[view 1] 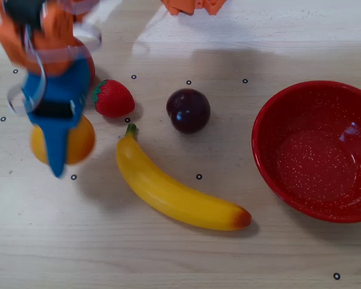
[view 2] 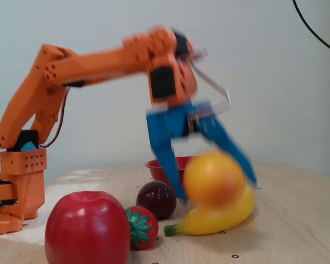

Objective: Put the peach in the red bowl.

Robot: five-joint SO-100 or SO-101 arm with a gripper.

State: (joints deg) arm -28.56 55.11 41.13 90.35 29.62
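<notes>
Fixed view: the blue gripper (view 2: pixel 213 190) has its jaws closed round the peach (view 2: pixel 214 180), which hangs clear of the table above the banana (view 2: pixel 223 214), high enough to travel to the red bowl (view 1: pixel 316 150) at the overhead view's right.

The arm (view 2: pixel 93 58) was built of orange printed links with rows of small round holes, black servo blocks set into the joints. Its end effector (view 2: pixel 214 184) had two long, tapering blue fingers (view 1: pixel 55 150). Thin white and dark cables looped out beside the wrist.
</notes>
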